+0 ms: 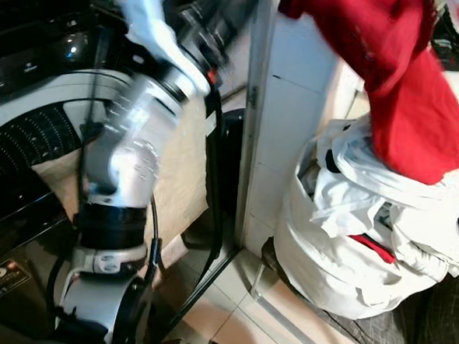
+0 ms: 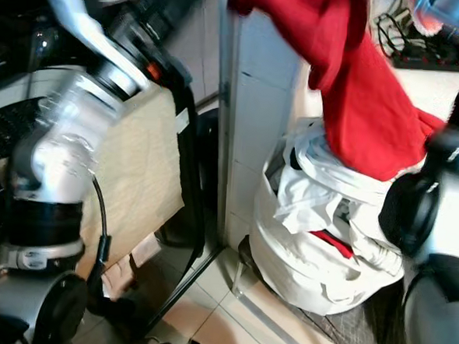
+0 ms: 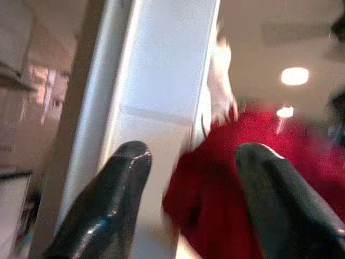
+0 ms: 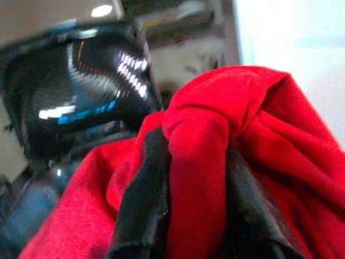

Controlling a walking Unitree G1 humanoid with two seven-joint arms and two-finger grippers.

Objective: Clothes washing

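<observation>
Far left stands the washing machine (image 1: 29, 136), its drum grille showing, with the left tool (image 3: 188, 178) raised before it, fingers apart and holding nothing. Right of the white tiled wall (image 1: 296, 106), the red garment (image 1: 399, 81) hangs above the white laundry bag (image 1: 341, 257), clamped in the right tool (image 4: 197, 183).

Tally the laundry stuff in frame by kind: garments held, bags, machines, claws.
Red fabric garment, held by the right claw: 1
White laundry bag stuffed with clothes: 1
Black glossy washing machine: 1
Claws, counting the open left claw: 2
Total: 5
</observation>
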